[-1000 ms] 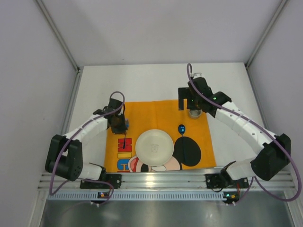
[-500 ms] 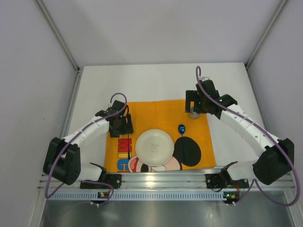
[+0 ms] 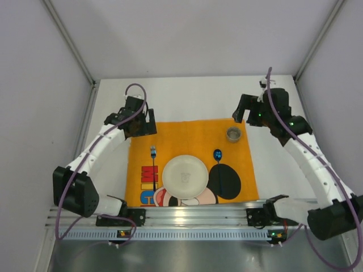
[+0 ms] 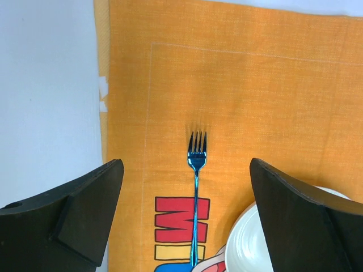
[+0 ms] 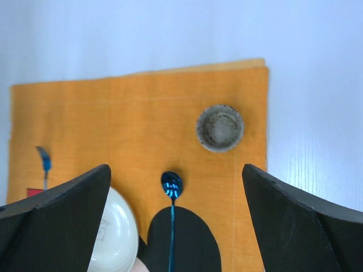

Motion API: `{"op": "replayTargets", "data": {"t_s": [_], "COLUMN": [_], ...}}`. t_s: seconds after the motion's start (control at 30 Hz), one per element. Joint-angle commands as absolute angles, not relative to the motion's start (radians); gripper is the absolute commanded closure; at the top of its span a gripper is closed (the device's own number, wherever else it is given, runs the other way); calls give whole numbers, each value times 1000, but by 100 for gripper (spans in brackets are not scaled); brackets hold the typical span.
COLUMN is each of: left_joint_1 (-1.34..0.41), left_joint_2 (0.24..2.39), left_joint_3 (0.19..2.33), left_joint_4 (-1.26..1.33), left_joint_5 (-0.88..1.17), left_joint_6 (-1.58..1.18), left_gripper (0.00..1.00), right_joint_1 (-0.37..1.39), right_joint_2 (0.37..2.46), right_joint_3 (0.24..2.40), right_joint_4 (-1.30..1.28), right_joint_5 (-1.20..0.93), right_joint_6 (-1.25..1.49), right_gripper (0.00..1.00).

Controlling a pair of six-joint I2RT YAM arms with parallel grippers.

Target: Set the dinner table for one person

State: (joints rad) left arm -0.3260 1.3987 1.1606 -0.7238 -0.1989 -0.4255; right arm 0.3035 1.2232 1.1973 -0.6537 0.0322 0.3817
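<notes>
On the white dinner table [image 3: 187, 93] lies an orange mat [image 3: 193, 136]. A white plate [image 3: 185, 175] sits at the mat's near middle. A blue fork [image 3: 153, 154] lies left of the plate, a blue spoon [image 3: 218, 155] right of it. A small grey cup [image 3: 233, 134] stands at the mat's far right corner. My left gripper [image 3: 143, 126] hovers open over the mat's far left corner, and the fork [image 4: 196, 187] lies free below its open jaws [image 4: 185, 170]. My right gripper [image 3: 248, 111] is open and empty beyond the cup [image 5: 220, 128]. The spoon [image 5: 172, 185] shows below its jaws [image 5: 176, 169].
A ribbed aluminium rail [image 3: 193, 218] runs along the near edge by the arm bases. Grey walls enclose the table on the left, right and far sides. Bare white tabletop [image 4: 51, 85] borders the mat on its left, and more lies beyond it.
My left gripper opened and let go of the fork, then drew back to the far left. My right arm pulled away from the cup toward the far right.
</notes>
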Motion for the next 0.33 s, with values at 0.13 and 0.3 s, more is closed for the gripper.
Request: {"op": "replayTargets", "data": {"t_s": [0.13,0.3], "left_joint_1": [-319,-318], "left_joint_2": [1391,1349], "left_joint_3": [1201,1175], "left_joint_4": [-713,-651], "left_joint_5": [-255,-334], "left_joint_6": [-396,-388], "left_gripper": [2,2], "right_joint_1": [304,305], "right_joint_2": [981,904], "right_joint_3": [1054,1005], "right_joint_4": [-584,-578], "right_joint_5": [-129,-128], "right_joint_6": [397,413], "right_gripper": [0,0]}}
